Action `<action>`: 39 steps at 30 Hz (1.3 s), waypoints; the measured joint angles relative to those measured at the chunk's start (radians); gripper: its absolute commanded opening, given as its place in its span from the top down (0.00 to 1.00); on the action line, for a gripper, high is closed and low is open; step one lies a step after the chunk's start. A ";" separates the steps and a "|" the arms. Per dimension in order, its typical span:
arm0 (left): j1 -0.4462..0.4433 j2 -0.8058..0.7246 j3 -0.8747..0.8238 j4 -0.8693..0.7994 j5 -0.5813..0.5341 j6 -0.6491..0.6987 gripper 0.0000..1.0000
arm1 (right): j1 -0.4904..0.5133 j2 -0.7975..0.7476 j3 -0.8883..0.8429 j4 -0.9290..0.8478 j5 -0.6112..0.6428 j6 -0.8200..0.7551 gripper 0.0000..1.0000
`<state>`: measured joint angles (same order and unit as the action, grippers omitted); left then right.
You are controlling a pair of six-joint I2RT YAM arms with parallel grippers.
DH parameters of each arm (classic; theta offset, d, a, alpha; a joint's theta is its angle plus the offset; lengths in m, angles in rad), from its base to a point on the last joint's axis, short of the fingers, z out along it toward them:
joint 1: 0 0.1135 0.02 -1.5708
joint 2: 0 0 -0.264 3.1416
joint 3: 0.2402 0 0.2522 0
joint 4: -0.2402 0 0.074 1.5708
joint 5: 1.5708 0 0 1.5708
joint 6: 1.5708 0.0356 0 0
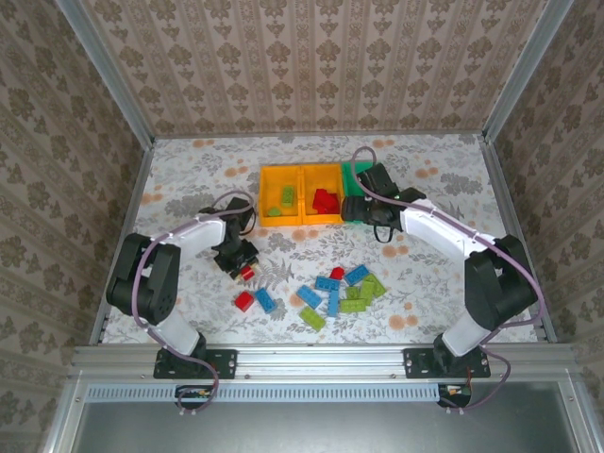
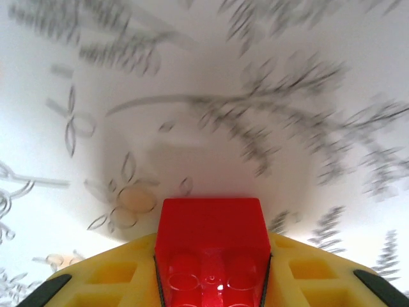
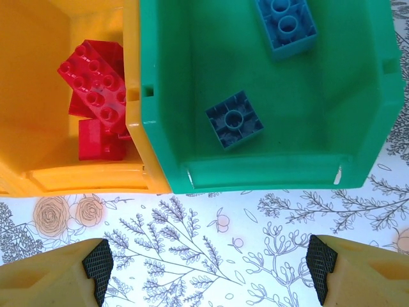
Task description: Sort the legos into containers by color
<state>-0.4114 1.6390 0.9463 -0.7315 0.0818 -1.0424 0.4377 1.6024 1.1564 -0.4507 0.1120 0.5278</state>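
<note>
- One red brick (image 2: 211,224) is clamped in my left gripper (image 2: 211,275); I lift it high and drop it in the upper-centre orange bin (image 1: 322,222) holding reds.
- Right gripper (image 3: 204,268) is spread and empty; I'd bring it to the loose bricks.

Just ahead of the right gripper (image 3: 211,268) we counted three bins: two orange bins (image 1: 269,179) and one green bin (image 3: 179,77), which held two blue bricks (image 3: 233,119). The left gripper (image 2: 211,275) clamped one red brick (image 2: 211,230), and near it we counted two loose red bricks (image 1: 244,300), about five loose blue bricks (image 1: 310,296) and three or four lime-green bricks (image 1: 355,305).
</note>
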 measured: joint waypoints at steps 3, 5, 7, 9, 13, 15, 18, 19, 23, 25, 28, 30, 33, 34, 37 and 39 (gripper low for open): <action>-0.003 -0.015 0.044 0.017 -0.028 0.027 0.64 | -0.002 -0.023 -0.030 0.001 0.009 -0.001 0.17; -0.015 -0.038 0.090 0.016 -0.050 0.056 0.64 | -0.002 -0.044 -0.062 0.006 0.010 -0.002 0.17; -0.034 -0.047 0.168 0.010 -0.070 0.099 0.64 | -0.002 -0.064 -0.097 0.028 0.007 -0.006 0.18; -0.064 -0.042 0.278 0.013 -0.087 0.155 0.65 | -0.002 -0.084 -0.138 0.057 -0.016 -0.013 0.18; -0.131 0.018 0.501 0.062 -0.093 0.289 0.65 | 0.000 -0.105 -0.194 0.101 -0.062 -0.029 0.19; -0.163 0.083 0.605 0.096 -0.086 0.358 0.65 | 0.006 -0.116 -0.212 0.113 -0.072 -0.032 0.19; -0.197 0.213 0.744 0.115 -0.056 0.444 0.65 | 0.012 -0.143 -0.237 0.119 -0.077 -0.032 0.19; -0.206 0.254 0.780 0.117 -0.047 0.466 0.65 | 0.012 -0.154 -0.245 0.119 -0.079 -0.031 0.19; -0.235 0.422 0.907 0.106 -0.016 0.551 0.63 | 0.022 -0.183 -0.256 0.112 -0.087 -0.023 0.22; -0.242 0.481 0.946 0.090 -0.004 0.576 0.62 | 0.031 -0.186 -0.256 0.097 -0.095 -0.006 0.24; -0.244 0.540 0.986 0.071 0.010 0.598 0.60 | 0.072 -0.184 -0.250 0.055 -0.117 0.032 0.25; -0.243 0.561 1.001 0.065 0.013 0.606 0.60 | 0.124 -0.164 -0.224 0.006 -0.132 0.073 0.26; -0.243 0.578 1.033 0.061 0.012 0.617 0.52 | 0.190 -0.114 -0.186 -0.048 -0.154 0.148 0.26; -0.243 0.580 1.040 0.061 0.011 0.621 0.49 | 0.205 -0.101 -0.181 -0.060 -0.159 0.170 0.26; -0.243 0.580 1.049 0.063 0.008 0.632 0.39 | 0.256 -0.069 -0.177 -0.100 -0.177 0.245 0.26; -0.243 0.580 1.049 0.061 0.003 0.634 0.31 | 0.278 -0.057 -0.175 -0.123 -0.177 0.285 0.27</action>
<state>-0.6540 2.2192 1.9949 -0.6701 0.0845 -0.4084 0.7162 1.5452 0.9813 -0.5735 -0.0650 0.8127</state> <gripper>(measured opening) 0.644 0.737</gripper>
